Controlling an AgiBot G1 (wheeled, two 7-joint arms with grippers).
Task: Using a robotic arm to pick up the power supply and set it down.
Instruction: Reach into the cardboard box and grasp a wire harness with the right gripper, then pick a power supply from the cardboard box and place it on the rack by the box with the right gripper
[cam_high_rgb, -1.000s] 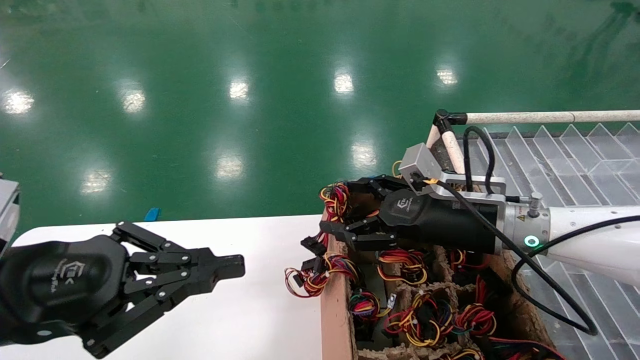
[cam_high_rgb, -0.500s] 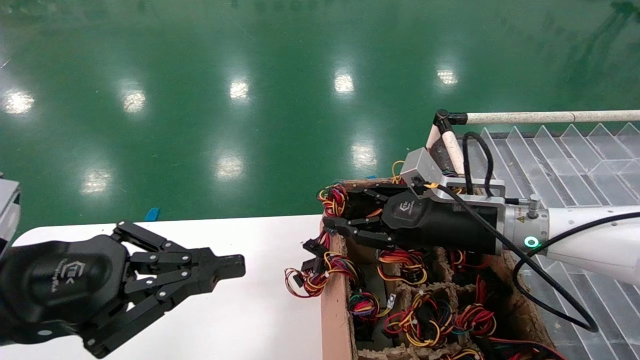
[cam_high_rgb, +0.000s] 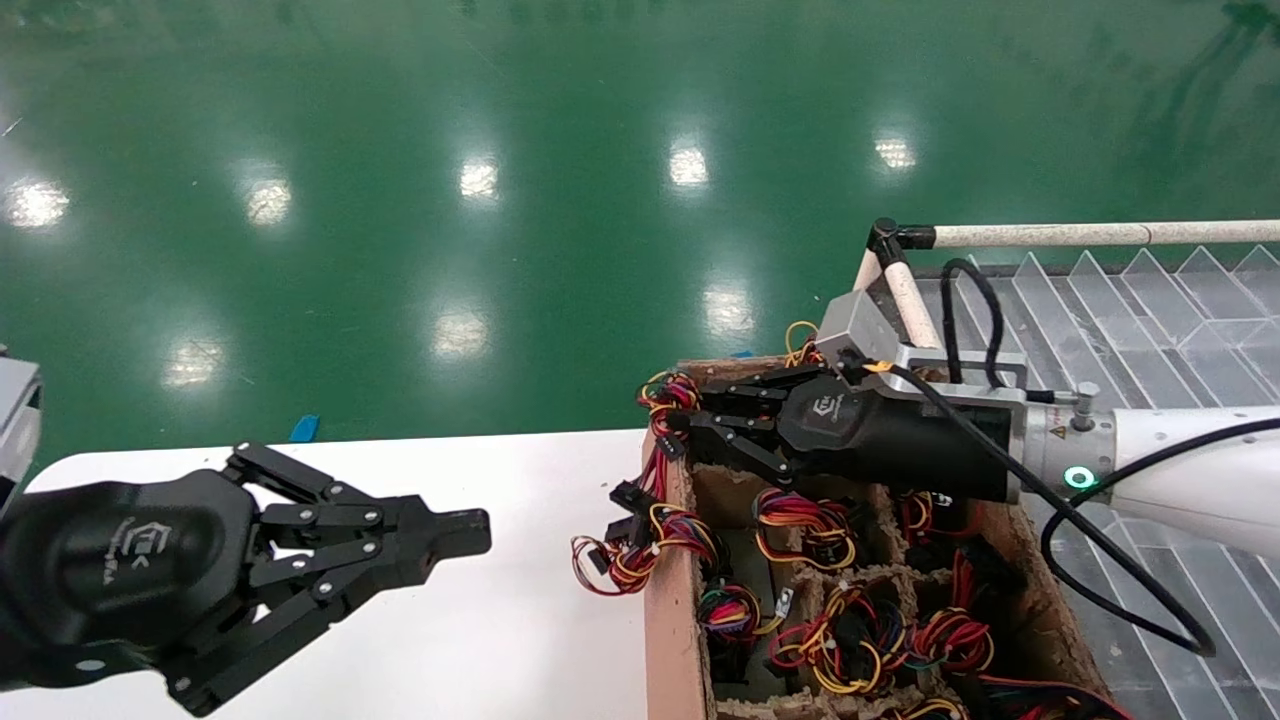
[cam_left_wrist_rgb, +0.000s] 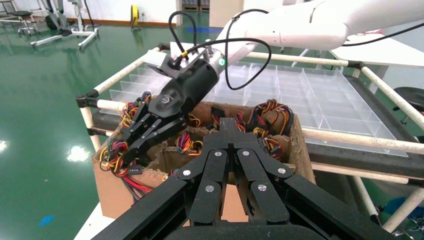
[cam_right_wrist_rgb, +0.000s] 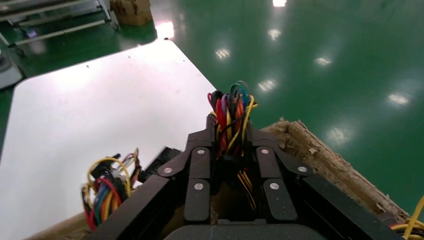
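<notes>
Currently, left to right. Left gripper (cam_high_rgb: 455, 530): parked over the white counter (cam_high_rgb: 520, 640), jaws pressed together, holding nothing. Wire bundle (cam_high_rgb: 625, 555): spilled over the box (cam_high_rgb: 668, 640) wall onto the counter. Right gripper (cam_high_rgb: 690, 432): at the box's far-left corner cell, jaws pinching a wire bundle (cam_right_wrist_rgb: 231, 116). Power supply: I see no metal casing anywhere; presumably down in that cell. I would raise the gripper slowly and straight, watching that neighbouring wires don't snag.
</notes>
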